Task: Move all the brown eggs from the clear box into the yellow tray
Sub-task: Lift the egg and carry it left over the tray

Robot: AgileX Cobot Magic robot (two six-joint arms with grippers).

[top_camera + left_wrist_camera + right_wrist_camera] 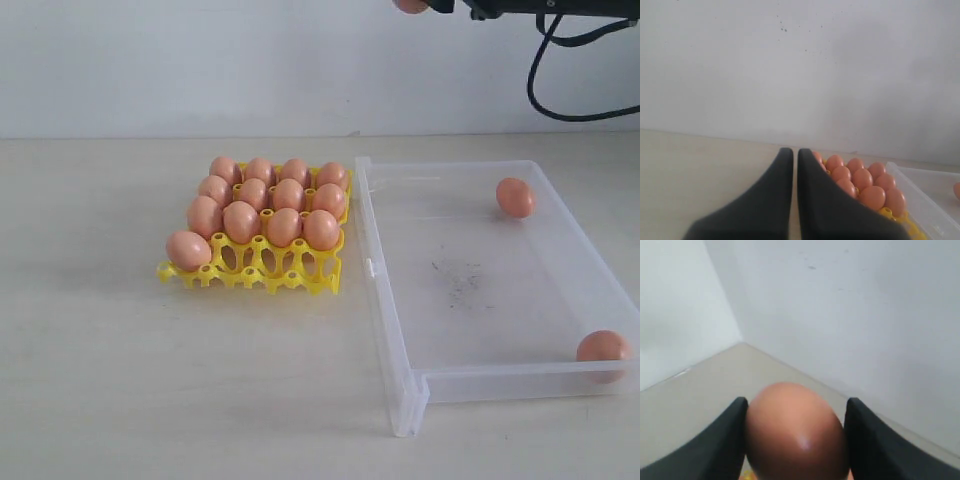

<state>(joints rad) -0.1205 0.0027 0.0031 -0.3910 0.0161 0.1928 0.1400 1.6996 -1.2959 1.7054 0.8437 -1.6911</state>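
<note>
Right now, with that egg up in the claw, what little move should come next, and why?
Probably carry the held egg in the right claw over the yellow tray and lower it into an empty front-row cup: that row holds just a lone egg, and three cups sit open.

The right gripper (796,407) holds one brown egg (795,435) between its two dark fingers (715,445). Each finger touches one side of the egg, and the egg fills the whole gap between them. The egg is smooth and orange-brown, with a small bright spot of light on its surface. Behind it lies a pale beige table (700,385). A white wall (865,315) rises from the table and bends at a corner; a few small dark specks (811,267) mark it
</note>
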